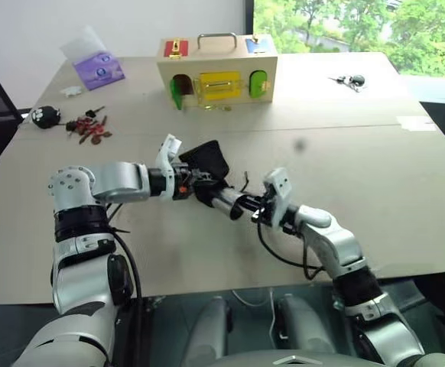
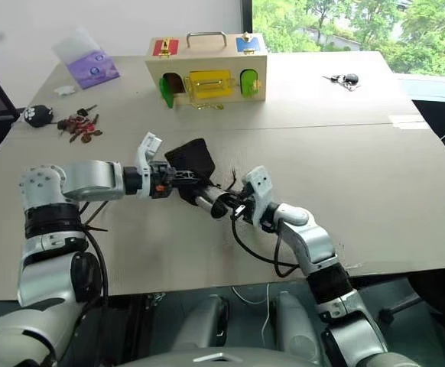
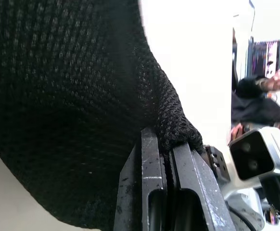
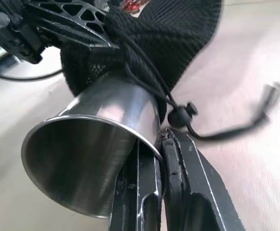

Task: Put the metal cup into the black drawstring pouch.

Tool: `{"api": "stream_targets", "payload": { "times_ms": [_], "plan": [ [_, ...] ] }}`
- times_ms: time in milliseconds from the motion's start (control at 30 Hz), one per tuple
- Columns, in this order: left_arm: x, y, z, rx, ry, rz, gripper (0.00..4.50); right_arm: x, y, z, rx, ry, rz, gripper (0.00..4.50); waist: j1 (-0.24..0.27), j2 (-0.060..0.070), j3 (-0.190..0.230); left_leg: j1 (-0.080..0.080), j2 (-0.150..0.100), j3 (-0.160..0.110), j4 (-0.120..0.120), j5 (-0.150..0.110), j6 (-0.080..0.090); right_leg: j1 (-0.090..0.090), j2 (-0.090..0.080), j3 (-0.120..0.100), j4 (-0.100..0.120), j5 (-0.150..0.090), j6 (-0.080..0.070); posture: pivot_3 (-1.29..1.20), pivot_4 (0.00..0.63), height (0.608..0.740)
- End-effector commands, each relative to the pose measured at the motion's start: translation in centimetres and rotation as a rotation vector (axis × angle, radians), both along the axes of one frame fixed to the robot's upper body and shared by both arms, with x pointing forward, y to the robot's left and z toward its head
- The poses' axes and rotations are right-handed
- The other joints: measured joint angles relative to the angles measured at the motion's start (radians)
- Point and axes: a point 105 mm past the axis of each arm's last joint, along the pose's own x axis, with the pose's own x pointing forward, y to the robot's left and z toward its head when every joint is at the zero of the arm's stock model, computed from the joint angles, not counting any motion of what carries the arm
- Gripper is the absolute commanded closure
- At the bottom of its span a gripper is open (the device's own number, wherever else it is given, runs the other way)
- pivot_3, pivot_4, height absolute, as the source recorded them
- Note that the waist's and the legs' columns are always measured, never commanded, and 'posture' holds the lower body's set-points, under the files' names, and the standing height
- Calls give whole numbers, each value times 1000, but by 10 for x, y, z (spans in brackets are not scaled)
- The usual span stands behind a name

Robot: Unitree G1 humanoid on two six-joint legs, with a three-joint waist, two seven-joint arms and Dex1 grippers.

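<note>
A: Where's the metal cup (image 4: 89,159) rn?

B: Mid-table, held up off the tan tabletop (image 1: 375,199) btw the two arms. Base end sits inside the mouth of the black drawstring pouch (image 4: 178,33); wide open rim end sticks out toward the right gripper (image 1: 258,208).

A: Right gripper state?

B: Clamped on the cup's rim – one black finger inside the wall, one outside, per right wrist view. Cup is smooth shiny steel, tapered, rim flared wider than base, no handle.

A: And left gripper (image 1: 194,181)?

B: Pinched tight on the pouch fabric; left wrist view shows both fingers (image 3: 152,192) pressed together w/ a fold of the cloth btw them. Fabric is coarse open-knit mesh, matte black, soft & saggy, bulging round.

A: Cord?

B: Thin black cord (image 4: 145,67) runs across the pouch mouth over the cup's side, w/ a small round black toggle (image 4: 181,115) just by the right finger. Loose tail trails over the table surface, end blurred.

A: Other stuff on the table?

B: Far side: pale wood box (image 1: 215,70) w/ metal handle on top, front has green, yellow & green panels, red & blue patches on lid. Far left: purple packet (image 1: 99,69), small black-and-white toy (image 1: 45,115), clump of reddish keys/bits (image 1: 91,128). Far right: small dark object (image 1: 350,80), can't tell what. Table is two flat matte boards joined by a seam.
</note>
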Motion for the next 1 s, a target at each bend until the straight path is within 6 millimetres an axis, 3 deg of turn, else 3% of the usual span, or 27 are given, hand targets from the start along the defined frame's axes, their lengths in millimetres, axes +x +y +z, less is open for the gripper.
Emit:
{"api": "stream_targets", "payload": {
  "times_ms": [33,167,300,467,500,633,700,767,833,1000],
  "plan": [
    [-8,-2,13,51,-105,-34,4500,13,3,-12,-150,-88,-82,4454,-1,0,0,0,0,0,0,0,0,0,0,0,0,0,0,0,150,740],
    [-14,-12,22,67,-201,-45,4500,19,15,-10,-162,-120,-101,4454,1,0,0,1,1,0,0,1,-1,0,0,1,0,0,0,0,150,740],
    [-23,-30,31,32,-264,-73,4500,26,39,12,62,3,-139,4454,2,-1,0,1,1,0,0,1,-1,0,-1,1,0,0,0,0,150,740],
    [-27,-53,47,-56,-288,-62,4500,44,50,35,234,107,-221,4454,11,0,0,-1,1,-2,0,0,0,0,-8,0,-1,0,-1,0,150,740],
    [-26,-59,51,-79,-294,-59,4500,50,49,37,196,61,-251,4454,12,0,0,-1,1,-2,0,0,0,0,-8,0,-1,0,-1,0,150,740],
    [-28,-80,60,-141,-320,-75,4500,64,47,50,-194,-440,-306,4454,4,0,0,-1,-2,0,0,0,0,0,-4,-1,-1,0,0,0,150,740],
    [-29,-86,61,-148,-321,-82,4500,71,47,54,-67,-301,-317,4454,2,-1,0,-1,-1,1,-1,1,-1,-1,-1,0,-1,0,0,0,150,740],
    [-31,-89,60,-145,-323,-90,4500,76,47,65,181,-62,-335,4454,4,-1,0,-1,0,1,-1,1,-1,0,0,0,-1,0,-1,0,150,740],
    [-34,-95,61,-160,-329,-106,4500,85,40,79,310,40,-349,4454,8,-1,0,-2,1,0,-1,1,-1,0,-1,0,-3,0,-1,0,150,740],
    [-36,-108,69,-218,-341,-124,4500,87,34,83,-175,-505,-350,4454,-1,0,0,-2,0,2,-1,0,0,-1,0,2,-4,0,0,0,150,740]
  ]
}}
